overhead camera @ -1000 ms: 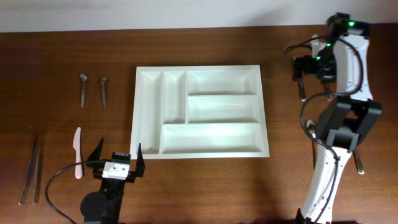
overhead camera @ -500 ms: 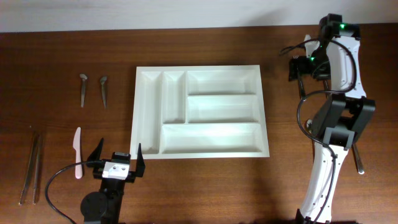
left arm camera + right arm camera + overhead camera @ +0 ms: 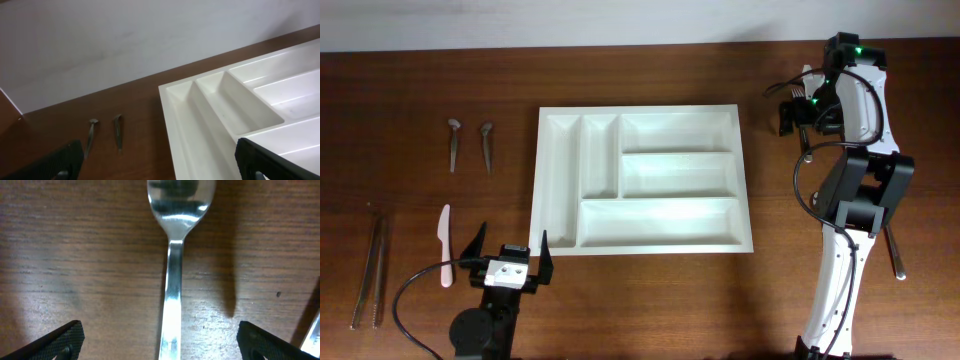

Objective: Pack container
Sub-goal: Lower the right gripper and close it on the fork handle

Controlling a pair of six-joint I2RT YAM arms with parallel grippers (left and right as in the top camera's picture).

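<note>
The container, a white five-compartment cutlery tray (image 3: 640, 180), lies in the middle of the table with no utensil in it. Its left part shows in the left wrist view (image 3: 225, 110). My right gripper (image 3: 803, 112) is open at the back right, low over a metal utensil (image 3: 172, 275) that lies on the wood between its fingers (image 3: 162, 340) without touching them. My left gripper (image 3: 507, 257) is open and empty near the front edge, just off the tray's front left corner. Its fingers (image 3: 160, 165) show at the bottom corners of the left wrist view.
Two small metal spoons (image 3: 453, 143) (image 3: 487, 146) lie left of the tray, also in the left wrist view (image 3: 92, 132). A white plastic knife (image 3: 445, 245) and two long dark sticks (image 3: 370, 270) lie at the front left. Another utensil (image 3: 897, 260) lies by the right arm's base.
My right gripper has shifted a little to the left at the back right of the table. The left arm and the tray have not moved.
</note>
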